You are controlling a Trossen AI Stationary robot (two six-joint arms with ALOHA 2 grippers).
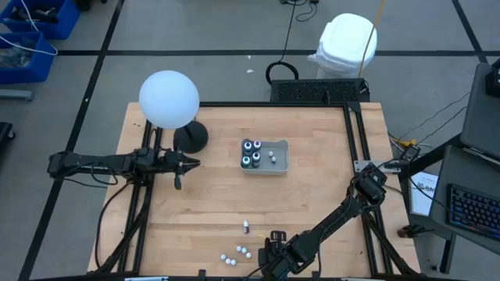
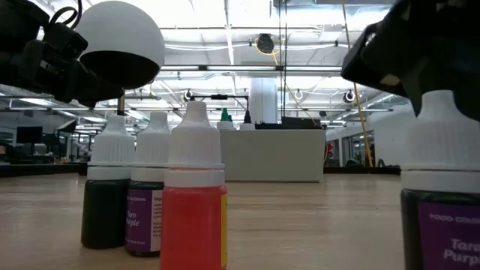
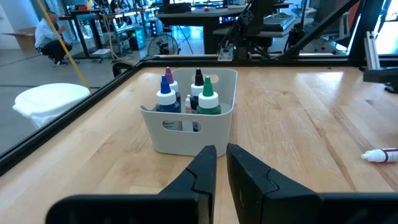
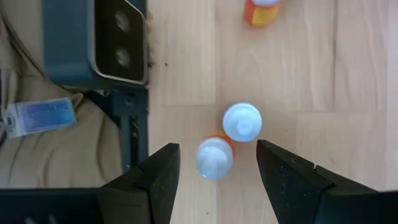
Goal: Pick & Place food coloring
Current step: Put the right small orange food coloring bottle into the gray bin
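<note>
Right now the right pincer (image 4: 214,171) hung half open above two white-capped food coloring vials (image 4: 241,122) standing on the bench (image 4: 348,74); both sat in the gap between its fingers (image 4: 155,180), touching neither. Left pincer (image 3: 221,163) sat nearly closed, gripping nothing, pointed at the grey tray (image 3: 186,127) holding bigger bottles (image 3: 208,102), just beyond its tips.

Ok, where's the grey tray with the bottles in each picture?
High view: the grey tray sits in the middle of the table.
Low view: it is the pale box far behind the near bottles, centre.
Left wrist view: straight ahead, centre.
Right wrist view: not in it.
Shared landmark: the green-tipped bottle standing in it, seen in the low and left wrist views.
</note>
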